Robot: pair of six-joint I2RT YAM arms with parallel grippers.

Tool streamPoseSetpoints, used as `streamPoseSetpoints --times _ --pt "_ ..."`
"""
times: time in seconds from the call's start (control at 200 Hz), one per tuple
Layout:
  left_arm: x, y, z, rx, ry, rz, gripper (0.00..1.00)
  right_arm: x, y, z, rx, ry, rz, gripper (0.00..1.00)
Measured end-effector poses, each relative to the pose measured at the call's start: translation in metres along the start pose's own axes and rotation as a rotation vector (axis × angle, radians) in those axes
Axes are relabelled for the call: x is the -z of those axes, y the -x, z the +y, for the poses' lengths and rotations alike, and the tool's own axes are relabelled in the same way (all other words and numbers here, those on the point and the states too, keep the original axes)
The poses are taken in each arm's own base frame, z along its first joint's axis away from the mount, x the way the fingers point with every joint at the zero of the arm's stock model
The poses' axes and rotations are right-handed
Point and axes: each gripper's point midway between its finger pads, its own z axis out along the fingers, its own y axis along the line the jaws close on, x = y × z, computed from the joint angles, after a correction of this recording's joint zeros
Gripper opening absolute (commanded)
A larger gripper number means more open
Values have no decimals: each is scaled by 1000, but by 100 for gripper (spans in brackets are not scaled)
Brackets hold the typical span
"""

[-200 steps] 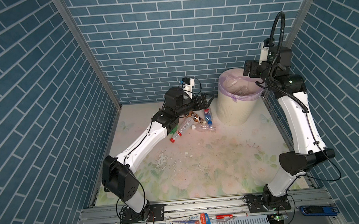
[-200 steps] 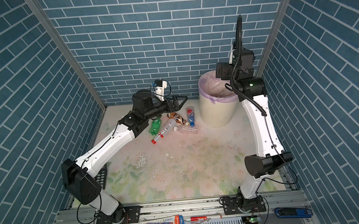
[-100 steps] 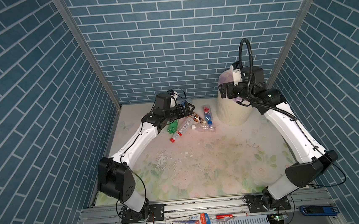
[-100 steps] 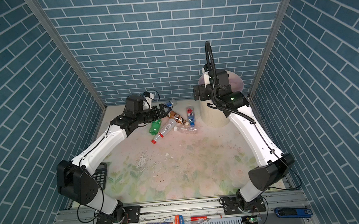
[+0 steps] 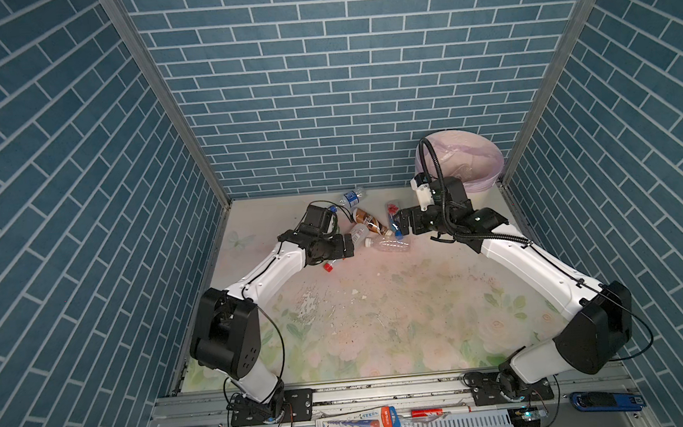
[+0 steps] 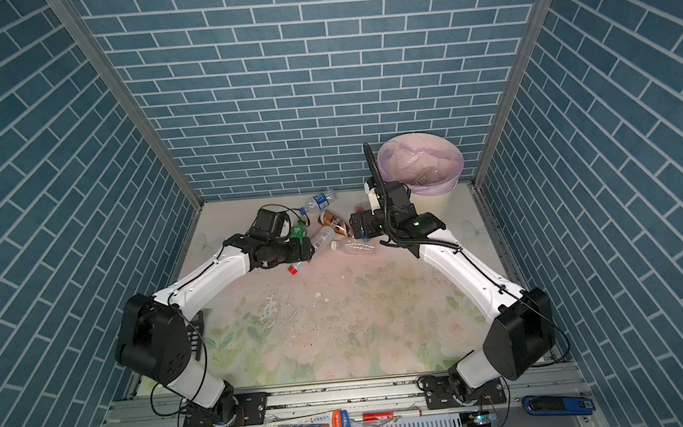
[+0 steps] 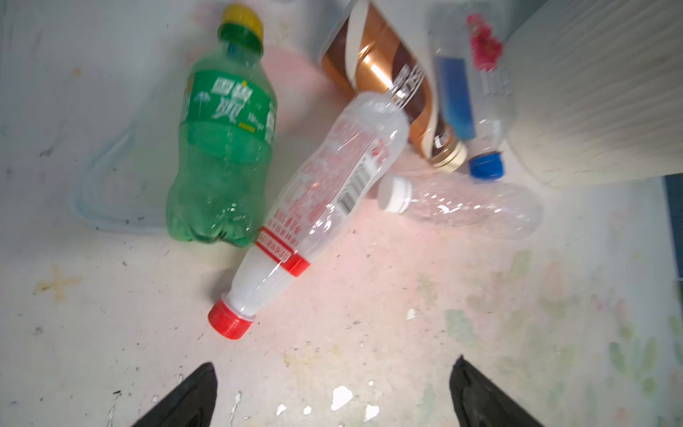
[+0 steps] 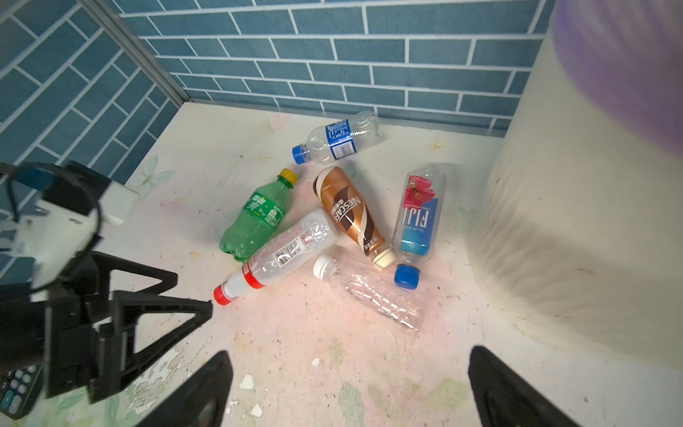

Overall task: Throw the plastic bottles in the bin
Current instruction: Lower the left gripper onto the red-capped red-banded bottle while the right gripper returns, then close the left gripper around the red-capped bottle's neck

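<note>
Task is running partway, my read. Six plastic bottles (image 5: 388,246) are lying on the floral counter (image 5: 382,324), clustered just beside the tall cream ribbed bin with lilac liner (image 8: 554,222): green bottle with yellow cap (image 8: 258,222), clear bottle with red cap (image 8: 281,251), brown coffee bottle (image 8: 349,214), clear blue-labelled Fiji bottle (image 8: 419,218), crushed label-less clear bottle (image 8: 377,295), and a small blue-label bottle (image 8: 338,138) sitting apart near the back wall. Bin is holding clear plastic shapes (image 6: 426,176) (bottles probably, can't count them). Left claw (image 7: 332,364) and right claw (image 8: 351,353) are both hanging wide and empty, pointing at the cluster.
</note>
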Motion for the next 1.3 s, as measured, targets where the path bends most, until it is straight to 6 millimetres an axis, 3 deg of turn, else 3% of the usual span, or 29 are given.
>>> streamPoseSetpoints --times 0.11,0.3,0.64,0.945,1.3 --pt "-15 -12 12 -17 45 30 97 -5 -10 13 -3 48 15 99" --pt "-29 -7 20 -58 77 2 90 -9 -18 28 8 105 31 99" --pt "-64 -17 36 -102 135 42 82 -10 -17 32 8 129 27 99" --pt "-69 -17 36 -119 139 45 71 -13 -19 33 -17 135 38 99" --pt "-85 -34 30 -151 141 95 56 -16 -20 33 -27 140 44 99"
